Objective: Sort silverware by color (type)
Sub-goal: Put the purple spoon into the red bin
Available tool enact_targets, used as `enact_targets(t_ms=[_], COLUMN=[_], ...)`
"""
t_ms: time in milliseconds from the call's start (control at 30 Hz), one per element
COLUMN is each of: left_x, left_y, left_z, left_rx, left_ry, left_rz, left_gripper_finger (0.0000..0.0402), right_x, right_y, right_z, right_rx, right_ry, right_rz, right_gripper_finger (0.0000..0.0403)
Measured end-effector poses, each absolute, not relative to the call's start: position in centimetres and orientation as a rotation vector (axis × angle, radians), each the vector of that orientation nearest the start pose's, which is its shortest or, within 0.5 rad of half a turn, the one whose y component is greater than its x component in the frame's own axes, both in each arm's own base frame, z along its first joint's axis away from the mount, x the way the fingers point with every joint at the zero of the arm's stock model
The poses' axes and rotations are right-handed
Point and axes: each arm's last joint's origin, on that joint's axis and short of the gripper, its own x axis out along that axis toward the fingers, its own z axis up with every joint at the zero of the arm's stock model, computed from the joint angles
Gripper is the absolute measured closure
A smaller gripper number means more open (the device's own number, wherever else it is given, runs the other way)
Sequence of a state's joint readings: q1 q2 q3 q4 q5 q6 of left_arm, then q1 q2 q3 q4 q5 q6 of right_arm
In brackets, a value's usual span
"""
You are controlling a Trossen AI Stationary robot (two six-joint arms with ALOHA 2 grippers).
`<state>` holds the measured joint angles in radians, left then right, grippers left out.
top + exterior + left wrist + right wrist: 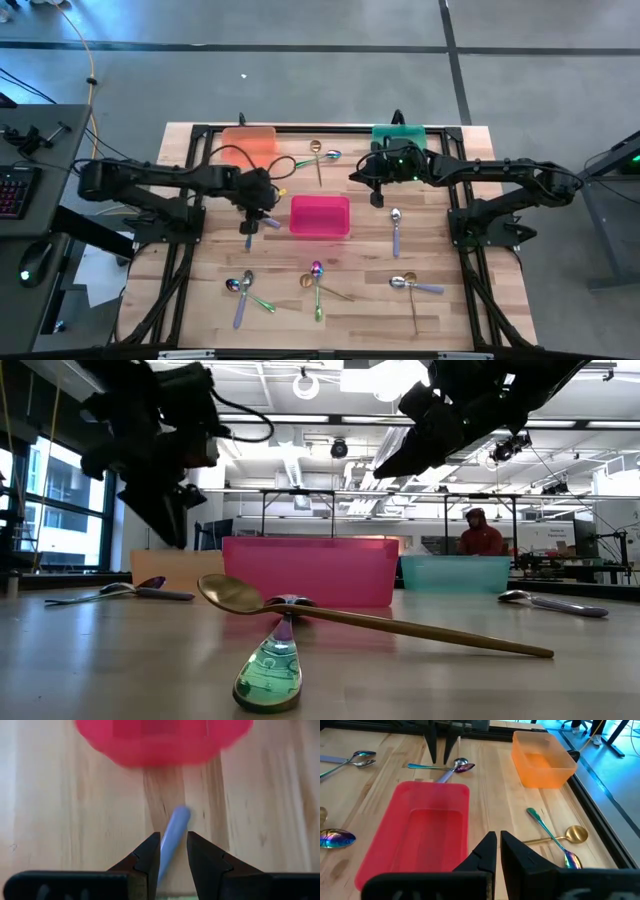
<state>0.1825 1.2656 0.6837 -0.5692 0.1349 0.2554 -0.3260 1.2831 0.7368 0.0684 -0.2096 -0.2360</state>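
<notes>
My left gripper (173,847) points down beside the pink bin (320,215), open, its fingers standing on either side of the lilac handle (175,827) of a silver spoon (456,766). This spoon lies on the table, crossed with an iridescent spoon (427,767). My right gripper (497,845) hovers shut and empty above the table between the pink bin and the green bin (400,137). Other spoons lie scattered: a gold one (317,160) by the orange bin (250,145), a lilac-handled one (396,232), and groups near the front edge (317,285). My left gripper comes at the lilac handle (167,845) from above, one finger on each side, and lies across it. Whether the fingers touch the handle, I cannot tell. The spoon lies flat on the table.
In the low view a gold spoon (350,618) lies over a green-handled spoon (270,670) close to the near edge. More spoons lie at the front left (243,290) and front right (410,288). A person (483,535) sits far behind the table.
</notes>
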Motion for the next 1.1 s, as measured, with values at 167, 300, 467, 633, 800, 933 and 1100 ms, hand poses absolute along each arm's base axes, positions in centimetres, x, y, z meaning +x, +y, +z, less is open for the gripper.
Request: enact_targets(t_ms=[167, 300, 467, 633, 800, 933, 1100], left_x=[22.1, 22.4, 22.8, 23.0, 23.0, 23.0, 23.0], left_y=[3.7, 4.0, 4.1, 4.2, 4.1, 3.8, 3.7], left_z=[17.0, 15.5, 13.9, 13.1, 13.0, 12.9, 12.9], left_rx=[0.116, 0.164, 0.162, 0.181, 0.193, 0.227, 0.237], left_ry=[1.243, 1.34, 1.409, 1.452, 1.461, 1.465, 1.475], left_rz=[-0.168, -0.158, -0.172, -0.154, -0.16, -0.177, -0.174], left_gripper_finger=[0.0314, 0.0314, 0.0314, 0.0314, 0.0317, 0.0344, 0.0369], right_x=[25.9, 25.9, 25.9, 25.9, 25.9, 25.9, 25.9], right_y=[-8.1, -8.1, -8.1, -8.1, -8.1, -8.1, -8.1], right_z=[23.6, 23.7, 23.7, 23.7, 23.7, 23.7, 23.7], right_rx=[-0.105, -0.106, -0.106, -0.106, -0.103, -0.102, -0.103], right_ry=[0.471, 0.468, 0.468, 0.468, 0.468, 0.467, 0.467], right_rz=[-0.059, -0.059, -0.059, -0.06, -0.06, -0.06, -0.06], right_gripper_finger=[0.0396, 0.0396, 0.0396, 0.0396, 0.0396, 0.0396, 0.0396])
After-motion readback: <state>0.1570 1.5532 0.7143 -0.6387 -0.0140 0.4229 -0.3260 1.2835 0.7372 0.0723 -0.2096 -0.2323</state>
